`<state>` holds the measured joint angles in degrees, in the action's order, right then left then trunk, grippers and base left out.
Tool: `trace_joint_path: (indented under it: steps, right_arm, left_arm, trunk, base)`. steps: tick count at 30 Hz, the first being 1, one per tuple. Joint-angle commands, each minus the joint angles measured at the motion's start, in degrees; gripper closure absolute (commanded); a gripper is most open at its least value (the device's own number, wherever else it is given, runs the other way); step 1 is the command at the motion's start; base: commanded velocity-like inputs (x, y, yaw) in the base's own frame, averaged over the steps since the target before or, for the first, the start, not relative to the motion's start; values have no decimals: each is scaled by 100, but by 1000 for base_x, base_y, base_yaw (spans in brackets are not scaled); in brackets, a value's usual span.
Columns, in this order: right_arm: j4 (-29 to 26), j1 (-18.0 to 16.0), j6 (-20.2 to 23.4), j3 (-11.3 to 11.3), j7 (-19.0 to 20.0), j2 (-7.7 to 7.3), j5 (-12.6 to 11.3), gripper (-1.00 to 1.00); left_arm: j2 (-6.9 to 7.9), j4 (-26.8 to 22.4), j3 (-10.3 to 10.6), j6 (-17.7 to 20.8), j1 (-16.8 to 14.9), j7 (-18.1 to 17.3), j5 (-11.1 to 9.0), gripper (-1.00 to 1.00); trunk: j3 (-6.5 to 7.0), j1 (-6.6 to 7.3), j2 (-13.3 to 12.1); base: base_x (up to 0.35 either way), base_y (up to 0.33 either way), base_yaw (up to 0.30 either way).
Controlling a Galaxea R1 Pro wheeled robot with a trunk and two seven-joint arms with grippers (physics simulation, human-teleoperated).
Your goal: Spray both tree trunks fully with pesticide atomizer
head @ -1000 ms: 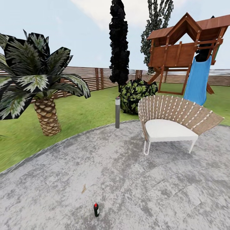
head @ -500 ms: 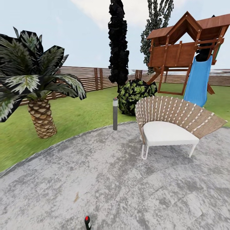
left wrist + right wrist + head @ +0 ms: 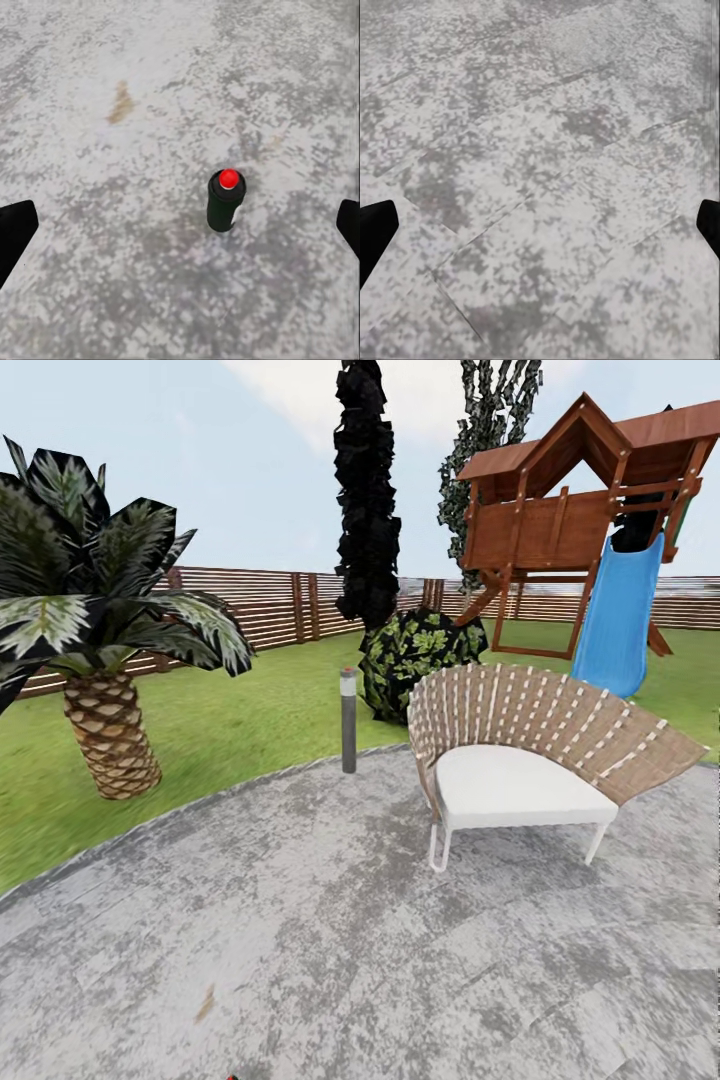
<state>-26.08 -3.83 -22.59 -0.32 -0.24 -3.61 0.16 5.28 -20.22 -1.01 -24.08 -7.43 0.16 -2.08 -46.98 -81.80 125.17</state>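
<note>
The pesticide atomizer, a small dark bottle with a red cap, stands upright on the grey paved floor. In the left wrist view it sits between the wide-spread black fingers, a little toward one side, with my left gripper open above it and apart from it. At the very bottom edge of the head view only a red speck of the atomizer shows. My right gripper is open over bare paving. The trees are in view in the head view.
A woven chair with a white seat stands on the paving ahead right. A short lamp post, a bush, a palm, a black conifer, a wooden playhouse with blue slide and a slat fence ring the lawn.
The head view has shifted: the robot has come closer, so the atomizer slid from the lower part of the picture to its bottom edge, and palm, post and chair drifted left.
</note>
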Motion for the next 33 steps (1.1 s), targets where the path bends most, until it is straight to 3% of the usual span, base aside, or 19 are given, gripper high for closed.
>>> trace_joint_path:
  steps: [1, 14, 21, 27, 33]
  right_arm:
    - [6, -4, -18, -3, -2, 1, 2, -100]
    - [12, -4, -18, -3, -2, 1, 2, -100]
    - [6, -4, -18, -3, -2, 3, 2, -100]
    - [6, -4, -18, -3, -2, 1, 2, -100]
    - [6, -4, -18, -3, -2, 1, 2, -100]
  left_arm:
    - [2, 2, -1, -17, -3, 2, -21, -100]
    - [-6, -7, 4, -26, 3, 2, -21, -100]
    - [-2, -8, 4, -26, -1, 2, -21, -100]
    - [8, -14, 4, -26, -2, 2, -21, -100]
    - [0, -30, 10, -26, -3, 2, -21, -100]
  trunk:
    - [-5, 1, 2]
    - [-5, 1, 2]
    - [-5, 1, 2]
    - [-5, 1, 2]
    - [-5, 1, 2]
  base:
    - [31, -305, 0]
    - [3, -215, 198]
    - [0, -264, 32]
    - [0, -34, 18]
    - [0, -3, 220]
